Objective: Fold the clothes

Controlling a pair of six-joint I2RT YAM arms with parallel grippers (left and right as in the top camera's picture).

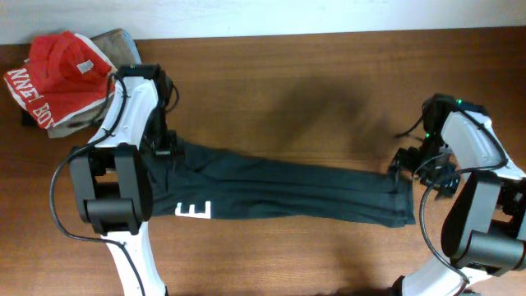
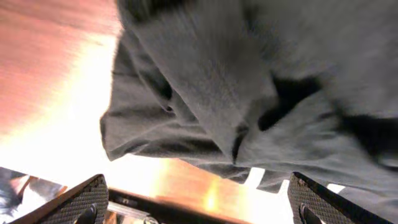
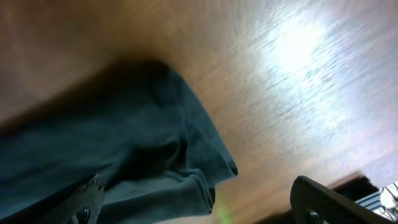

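Observation:
The clothes (image 1: 296, 191) are a very dark T-shirt lying as a long, narrow band across the wooden table (image 1: 312, 90), with a white letter E (image 1: 195, 210) near its left end. My left gripper (image 1: 167, 148) hovers over the band's left end. In the left wrist view the left gripper (image 2: 199, 208) is open, its fingers (image 2: 81, 202) wide apart over the bunched fabric (image 2: 249, 93). My right gripper (image 1: 405, 162) is at the right end. It (image 3: 199, 208) stands open too, with the shirt's corner (image 3: 155, 162) lying loose below the fingers.
A red shirt with white lettering (image 1: 57, 70) lies on a folded khaki garment (image 1: 123, 41) at the table's far left corner, close behind the left arm. The table's back edge runs along the top of the overhead view.

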